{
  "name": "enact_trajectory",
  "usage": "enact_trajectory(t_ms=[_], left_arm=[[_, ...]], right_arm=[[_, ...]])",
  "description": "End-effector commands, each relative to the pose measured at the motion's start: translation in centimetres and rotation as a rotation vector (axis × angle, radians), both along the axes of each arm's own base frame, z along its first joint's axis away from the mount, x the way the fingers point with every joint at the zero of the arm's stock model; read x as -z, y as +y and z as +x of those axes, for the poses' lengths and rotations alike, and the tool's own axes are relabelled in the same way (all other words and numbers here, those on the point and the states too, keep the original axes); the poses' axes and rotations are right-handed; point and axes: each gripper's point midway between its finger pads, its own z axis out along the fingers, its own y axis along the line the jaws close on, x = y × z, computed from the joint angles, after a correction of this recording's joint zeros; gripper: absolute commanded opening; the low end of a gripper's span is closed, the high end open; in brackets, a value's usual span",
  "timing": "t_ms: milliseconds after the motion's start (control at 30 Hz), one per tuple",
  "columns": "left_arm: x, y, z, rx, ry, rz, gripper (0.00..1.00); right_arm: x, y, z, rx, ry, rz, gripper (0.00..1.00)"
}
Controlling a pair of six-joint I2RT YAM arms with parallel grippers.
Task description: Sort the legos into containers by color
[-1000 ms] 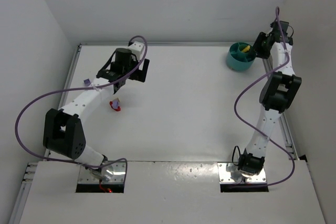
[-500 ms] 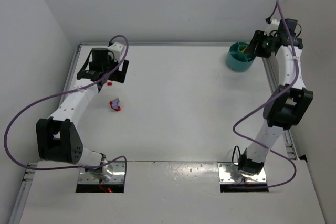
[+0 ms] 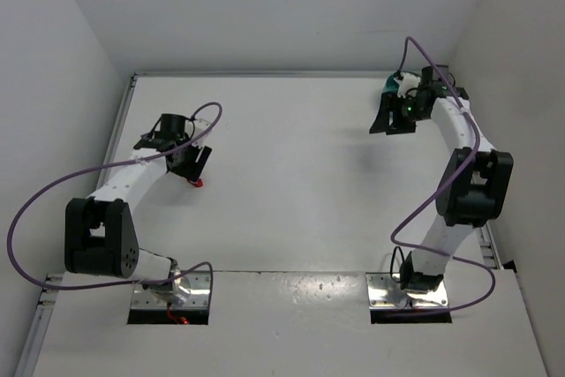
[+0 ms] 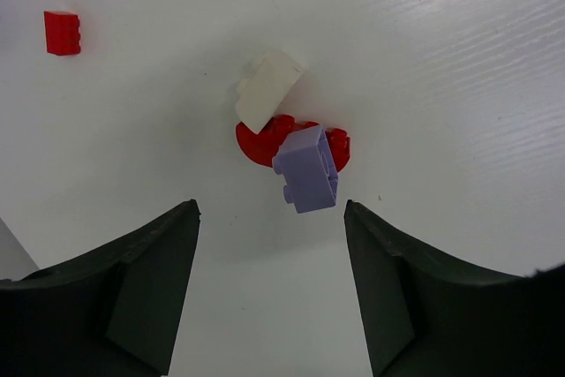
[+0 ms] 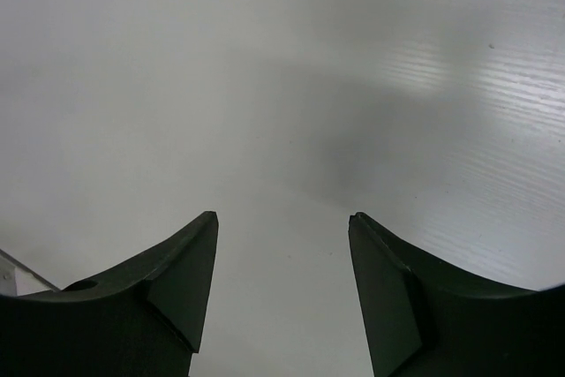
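Since the earlier frames, the left gripper (image 4: 270, 211) has been drawn nearer over the clustered white brick (image 4: 269, 90), lilac brick (image 4: 306, 168) and red piece (image 4: 258, 141) at the left, jaws wide, and the right gripper (image 5: 282, 218), wide and empty, swung off the teal tub (image 3: 387, 86) at far right; a pick is judged begun, for which one brick must be singled out.

Left gripper (image 4: 269, 209), right gripper (image 5: 282, 216): jaws apart.
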Motion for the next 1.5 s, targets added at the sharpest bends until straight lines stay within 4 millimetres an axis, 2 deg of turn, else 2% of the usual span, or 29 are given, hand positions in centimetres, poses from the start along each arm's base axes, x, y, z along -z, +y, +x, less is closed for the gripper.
enact_trajectory(t_ms=[0, 100, 167, 200, 400, 467, 633, 667, 767, 800, 833, 867, 900, 933, 1000, 1033, 1067, 1133, 1200, 1233, 1300, 1467], left_arm=[[-0.3, 0.4, 0.0, -0.029, -0.011, -0.006, 0.72], [0.8, 0.2, -0.2, -0.034, 0.028, -0.017, 0.71], [0.8, -0.4, 0.5, -0.028, 0.023, -0.05, 0.68], [1.4, -0.5, 0.4, -0.036, 0.044, -0.053, 0.66], [2.1, -1.4, 1.2, -0.011, 0.071, -0.097, 0.54], [2.0, -1.4, 1.4, -0.01, 0.062, -0.097, 0.46], [1.6, -2.4, 1.8, 0.03, 0.047, -0.14, 0.25], [1.0, -2.6, 2.0, 0.06, 0.034, -0.145, 0.23], [-1.1, -5.0, 1.4, 0.206, 0.005, -0.253, 0.2], [-2.4, -7.0, 1.2, 0.288, -0.014, -0.346, 0.18], [-3.7, -8.0, 0.9, 0.342, -0.032, -0.39, 0.17], [-4.2, -8.9, 0.2, 0.399, -0.018, -0.432, 0.17], [-6.1, -10.6, -0.1, 0.46, -0.044, -0.518, 0.15], [-6.8, -11.2, -0.3, 0.485, -0.046, -0.556, 0.14], [-8.3, -13.3, -1.1, 0.563, -0.039, -0.615, 0.12], [-9.2, -14.5, -1.8, 0.609, -0.036, -0.673, 0.12], [-9.2, -15.1, -2.1, 0.631, -0.025, -0.702, 0.12], [-10.9, -16.8, -2.8, 0.69, -0.026, -0.785, 0.12], [-11.2, -17.7, -3.6, 0.711, 0.016, -0.851, 0.12], [-12.3, -18.3, -4.0, 0.747, 0.008, -0.902, 0.14], [-12.7, -19.0, -4.8, 0.767, 0.048, -0.96, 0.14], [-14.2, -19.7, -5.4, 0.806, 0.06, -1.042, 0.14]], right_arm=[[-2.8, 1.0, 0.8, -0.049, -0.11, -0.002, 0.62], [-2.9, 2.2, 0.7, -0.068, -0.106, 0.013, 0.62], [-2.6, 2.8, 0.6, -0.083, -0.098, 0.022, 0.62], [-2.6, 3.3, 0.6, -0.096, -0.097, 0.023, 0.62], [-2.4, 5.4, -0.1, -0.15, -0.088, 0.043, 0.62], [-2.3, 5.8, 0.1, -0.159, -0.1, 0.043, 0.62], [-2.7, 8.5, -0.8, -0.262, -0.14, 0.105, 0.62], [-2.9, 9.3, -1.1, -0.3, -0.154, 0.149, 0.62], [-3.6, 11.9, -2.3, -0.4, -0.172, 0.241, 0.62], [-3.6, 13.0, -2.8, -0.433, -0.163, 0.272, 0.62], [-4.7, 14.1, -3.3, -0.476, -0.176, 0.328, 0.62], [-4.9, 14.9, -3.4, -0.502, -0.173, 0.357, 0.62], [-4.9, 15.6, -3.8, -0.526, -0.161, 0.386, 0.62], [-5.8, 17.3, -4.7, -0.579, -0.167, 0.444, 0.62], [-6.8, 19.1, -4.8, -0.617, -0.19, 0.49, 0.63], [-7.3, 20.9, -5.8, -0.67, -0.182, 0.536, 0.65], [-7.9, 21.9, -6.0, -0.692, -0.194, 0.559, 0.67], [-7.6, 24.3, -7.0, -0.751, -0.174, 0.594, 0.69], [-7.8, 25.7, -7.4, -0.774, -0.184, 0.592, 0.69], [-7.6, 26.3, -7.6, -0.785, -0.182, 0.598, 0.69], [-8.1, 27.8, -7.8, -0.813, -0.216, 0.6, 0.69], [-8.4, 30.6, -9.2, -0.877, -0.216, 0.612, 0.69]])
